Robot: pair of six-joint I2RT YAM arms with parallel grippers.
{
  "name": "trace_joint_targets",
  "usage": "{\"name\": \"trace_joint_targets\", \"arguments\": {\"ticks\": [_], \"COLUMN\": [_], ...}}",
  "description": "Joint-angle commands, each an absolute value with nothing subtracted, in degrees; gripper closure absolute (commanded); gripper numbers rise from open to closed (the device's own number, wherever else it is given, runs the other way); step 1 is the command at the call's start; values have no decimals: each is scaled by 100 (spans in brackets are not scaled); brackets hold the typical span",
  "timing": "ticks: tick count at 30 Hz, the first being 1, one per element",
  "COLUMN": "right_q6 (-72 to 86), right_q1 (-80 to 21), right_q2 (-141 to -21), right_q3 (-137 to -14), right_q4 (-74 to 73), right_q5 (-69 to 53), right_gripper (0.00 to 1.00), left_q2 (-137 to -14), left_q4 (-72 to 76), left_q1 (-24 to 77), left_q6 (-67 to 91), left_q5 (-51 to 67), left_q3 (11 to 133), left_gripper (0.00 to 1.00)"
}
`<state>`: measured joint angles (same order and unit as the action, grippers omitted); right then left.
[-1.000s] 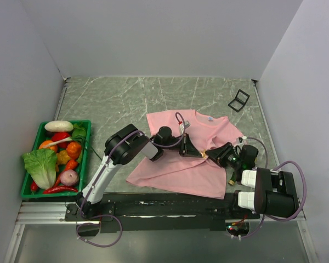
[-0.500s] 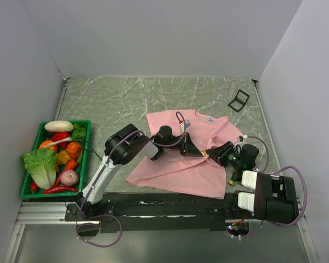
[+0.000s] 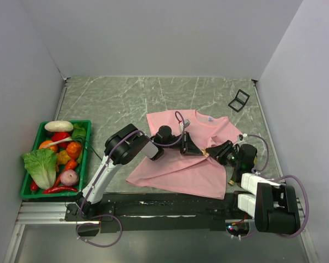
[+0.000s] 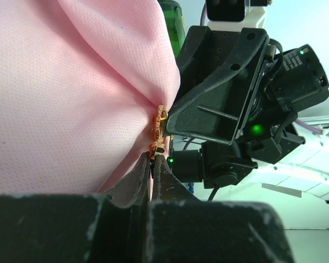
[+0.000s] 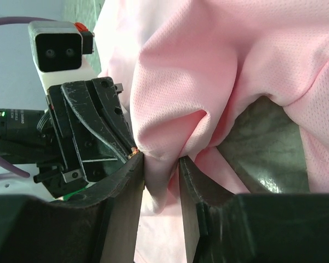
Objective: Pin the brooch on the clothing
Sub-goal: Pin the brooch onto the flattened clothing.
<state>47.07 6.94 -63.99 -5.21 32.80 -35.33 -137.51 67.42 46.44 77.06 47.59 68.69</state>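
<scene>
Facing tip-to-tip | left hand (image 4: 154, 156) pinching brooch (image 4: 158, 127) | right hand (image 5: 161, 164) closing on T-shirt (image 5: 208, 66)

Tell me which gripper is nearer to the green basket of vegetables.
Left. The left gripper is over the pink shirt, right of the basket; the right gripper faces it from farther right.

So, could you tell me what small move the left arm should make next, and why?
Probably nudge the left fingers slightly forward, pressing the brooch into the pink shirt: they are shut on it right at the raised fold that the right fingers are closing on, and I cannot see it pinned through yet.
</scene>
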Motion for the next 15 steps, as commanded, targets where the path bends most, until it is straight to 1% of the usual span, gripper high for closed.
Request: {"name": "trace_joint_targets", "arguments": {"ticks": [1, 9, 15], "right_q6": [4641, 4571, 4474], "right_q1": [598, 554, 475], "right_q2": [-6249, -5705, -5397], "right_q3": [-352, -281, -281], "right_q4": [3199, 2831, 2540], "right_q5": [-3121, -2795, -2611], "right_gripper": [62, 67, 69], "left_q2": [-13517, -13465, -13386], "left_q4": [7848, 8112, 8104], "left_q1": [4772, 4808, 4869], "left_q6": [8051, 8200, 8183], "left_q5": [4790, 4737, 4685], "left_q3": [6935, 6777, 6767], "left_gripper": [99, 99, 99]}}
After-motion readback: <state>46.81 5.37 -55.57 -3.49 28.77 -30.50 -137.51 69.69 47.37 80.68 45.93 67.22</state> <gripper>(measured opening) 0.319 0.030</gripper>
